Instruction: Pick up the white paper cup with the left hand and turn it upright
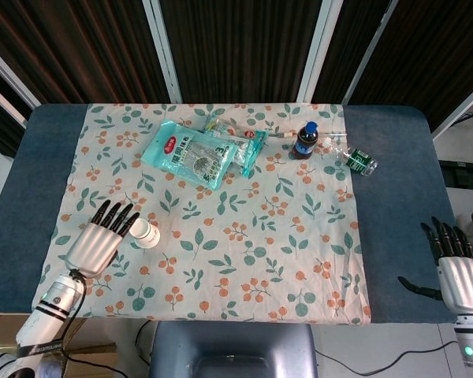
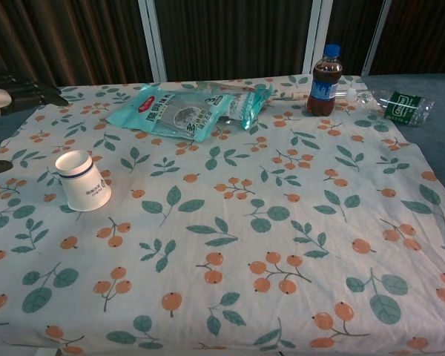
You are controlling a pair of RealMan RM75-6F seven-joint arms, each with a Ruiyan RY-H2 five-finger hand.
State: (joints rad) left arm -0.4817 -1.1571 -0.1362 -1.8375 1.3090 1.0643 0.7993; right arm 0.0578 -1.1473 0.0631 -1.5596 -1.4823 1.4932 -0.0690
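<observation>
Left hand [image 1: 101, 236] hovers over the near-left part of the floral tablecloth [image 1: 244, 260], fingers extended and apart, holding nothing. The white paper cup [image 1: 145, 233] sits just right of its fingertips, close but apart from them as far as the head view shows. The cup stands base-up, wider mouth down on the cloth; a dark band rings it near the base, w/ small print lower down too fine to read. In the chest view the dark fingers [image 2: 26, 89] and a sliver of the silver hand body enter at the upper-left edge, above and left of the cup.

Right hand [image 1: 457, 272] hovers at the near-right edge, off the cloth, above the blue table's height, fingers straight and spread, empty.

Far beyond the left hand, up and to its right, lies a teal snack packet [image 1: 188, 153] w/ a red logo and Chinese characters, not legible here, marked w/ a large "3"; it overlaps a second clear-and-teal packet. Further right stands a cola bottle [image 1: 305, 140], blue cap, blue label, text unreadable. Beside it, on the cloth's edge, lies a clear bottle [image 1: 355, 157] on its side w/ a green label, lettering too small to make out.
</observation>
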